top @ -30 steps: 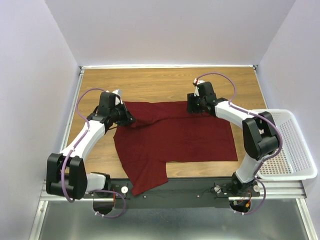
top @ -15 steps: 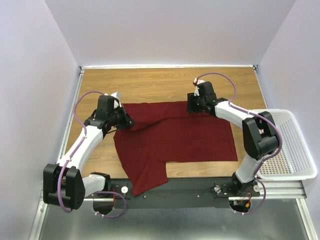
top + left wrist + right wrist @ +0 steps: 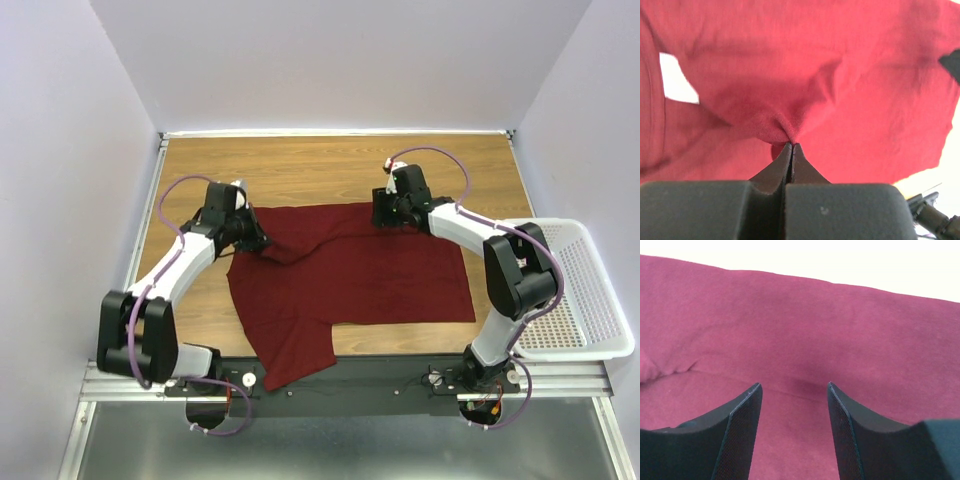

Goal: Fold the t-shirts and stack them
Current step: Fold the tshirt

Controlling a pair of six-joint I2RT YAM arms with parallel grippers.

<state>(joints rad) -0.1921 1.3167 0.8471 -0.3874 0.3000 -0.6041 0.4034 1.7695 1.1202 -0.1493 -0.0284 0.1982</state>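
Observation:
A plain maroon t-shirt (image 3: 370,275) lies spread on the wooden table (image 3: 300,165), one sleeve hanging toward the near edge. My left gripper (image 3: 262,244) is at the shirt's far left corner and is shut on a pinch of the cloth. In the left wrist view the jaws (image 3: 791,145) are closed, with a small peak of red fabric (image 3: 840,75) gathered at their tips. My right gripper (image 3: 378,213) is low over the shirt's far edge, right of centre. Its jaws (image 3: 795,386) are open, with flat cloth (image 3: 800,315) showing between them and nothing held.
A white mesh basket (image 3: 580,290) sits at the table's right edge, beside the right arm's elbow. Bare wood shows behind the shirt and to its left. White walls close in the left, back and right sides.
The left arm dipped toward the near side, then came back toward the far side, still pinching the cloth. The fold it drags has shifted slightly. The right arm has hardly moved.

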